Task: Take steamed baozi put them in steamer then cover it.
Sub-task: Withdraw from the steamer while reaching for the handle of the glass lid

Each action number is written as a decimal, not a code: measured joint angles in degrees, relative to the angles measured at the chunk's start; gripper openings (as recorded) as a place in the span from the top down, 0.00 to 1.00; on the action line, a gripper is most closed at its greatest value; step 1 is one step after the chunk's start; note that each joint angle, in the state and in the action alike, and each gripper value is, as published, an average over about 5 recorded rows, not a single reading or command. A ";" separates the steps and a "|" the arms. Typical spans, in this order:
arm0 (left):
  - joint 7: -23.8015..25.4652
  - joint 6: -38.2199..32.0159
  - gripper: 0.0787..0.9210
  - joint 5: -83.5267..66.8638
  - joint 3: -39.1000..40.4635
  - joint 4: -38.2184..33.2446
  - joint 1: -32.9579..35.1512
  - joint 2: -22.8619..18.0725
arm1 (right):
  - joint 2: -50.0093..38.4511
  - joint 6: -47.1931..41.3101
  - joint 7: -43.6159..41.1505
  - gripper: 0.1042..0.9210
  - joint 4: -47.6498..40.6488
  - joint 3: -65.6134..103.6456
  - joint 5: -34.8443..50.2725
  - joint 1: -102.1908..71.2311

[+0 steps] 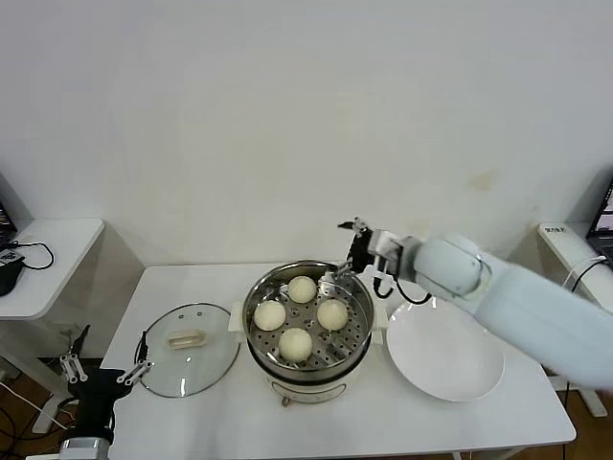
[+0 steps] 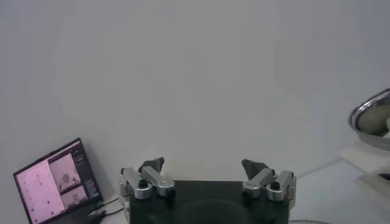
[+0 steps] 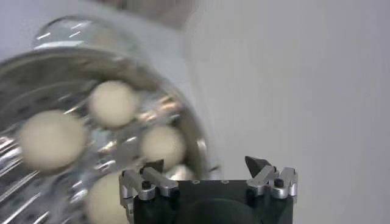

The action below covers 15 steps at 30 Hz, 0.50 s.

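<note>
All four buns [image 1: 302,288] sit on the holed tray inside the steamer [image 1: 308,359] at the middle of the worktop [image 1: 383,422], so loading looks done — covering is what remains. The right gripper [image 1: 347,261] hangs over the pot's far rim, jaws wide and empty. The glass lid [image 1: 189,362] lies flat just left of the steamer, beside the left gripper [image 1: 101,368], which waits raised at the worktop's near-left edge, jaws wide. To do this well, take the lid by its cream handle [image 1: 187,337], lift it level, and centre it over the rim — the right arm should clear first. The white plate [image 1: 443,356] is bare.
</note>
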 measured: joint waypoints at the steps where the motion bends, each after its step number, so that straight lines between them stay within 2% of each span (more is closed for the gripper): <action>1: 0.03 -0.10 0.12 0.11 0.09 0.25 -0.17 -0.06 | 0.51 1.55 1.26 0.12 0.44 3.59 -0.98 -3.55; 7: 0.07 -1.22 0.12 1.30 0.63 2.21 -1.27 0.15 | 7.72 10.43 5.07 0.12 2.70 25.73 -7.29 -24.17; 15: -1.32 -3.28 0.12 6.59 1.50 5.72 -3.11 1.28 | 22.04 19.39 4.70 0.12 4.98 52.17 -11.48 -46.18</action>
